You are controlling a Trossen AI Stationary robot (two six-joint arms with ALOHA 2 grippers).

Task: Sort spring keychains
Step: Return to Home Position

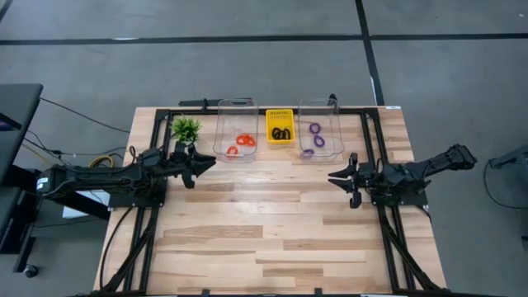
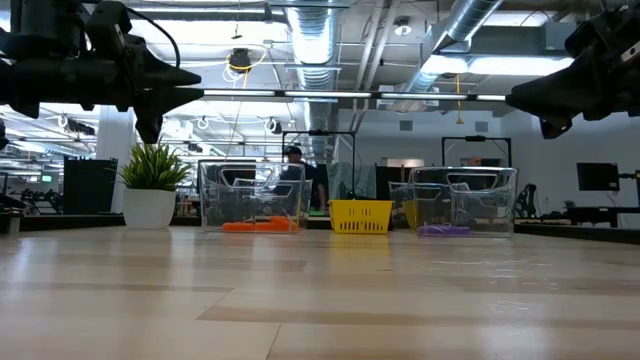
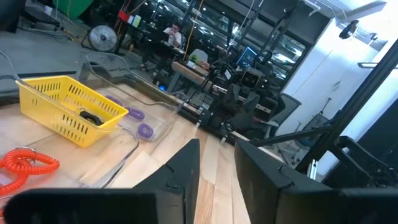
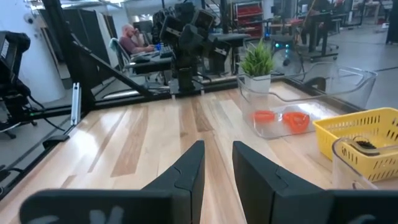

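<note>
I read the orange coiled plastic spring keychains (image 1: pixel 245 140) as lying flat on the floor of the left clear plastic bin (image 1: pixel 235 102). They are grouped close together, and I cannot confirm their count. The black coiled spring keychains (image 1: pixel 281 133) lie bunched in the small yellow slotted basket (image 1: pixel 280 114) between the bins. The purple coiled spring keychains (image 1: pixel 318 141) show as three oval loops, lying flat along the floor of the right clear plastic bin (image 1: pixel 318 101).

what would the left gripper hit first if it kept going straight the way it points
Probably the right gripper, facing it across the table. The left gripper is above bin height, aimed just in front of the bins; depth unclear.
</note>
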